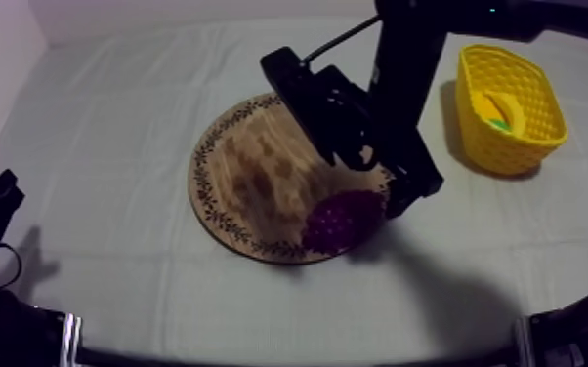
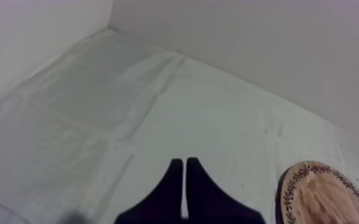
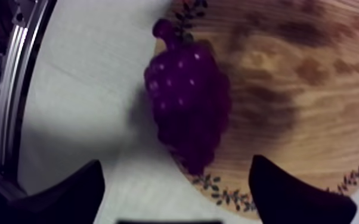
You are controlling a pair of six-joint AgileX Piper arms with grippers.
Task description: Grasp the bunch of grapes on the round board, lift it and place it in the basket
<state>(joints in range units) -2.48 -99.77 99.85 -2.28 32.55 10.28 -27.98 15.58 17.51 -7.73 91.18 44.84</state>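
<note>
A: Eyes on the right gripper. What've we got?
B: Wide open, nothing in it. Its fingers are spread either side of the bunch of grapes, poised above it. No contact as far as I can tell.
A: And the grapes?
B: On the wooden board, right at the rim, approx 5 o'clock in the top view. Part of the bunch hangs past the edge over the cloth.
A: Target?
B: The yellow basket is at 2 o'clock from the board, well apart. There's sth yellow-green inside already, can't tell what.
A: Other arm?
B: The left gripper sits out toward 9 o'clock of the table, fingers pressed together, holding nothing. Out of the play.
A: So what cld go wrong?
B: The rim, mostly. One finger looks set to come down over cloth, the other over wood, so diff. heights. If the board-side tip catches the rim, it cld shove or tip the board and the bunch rolls off.
A: And the grip itself?
B: Bumpy, rounded, tapers at one end. Close off-centre and it prob. squirts out or hangs crooked, then drops on the way over.
A: At the basket?
B: Tall walls, space partly taken. Release too early and the bunch clips the rim and lands outside.
</note>
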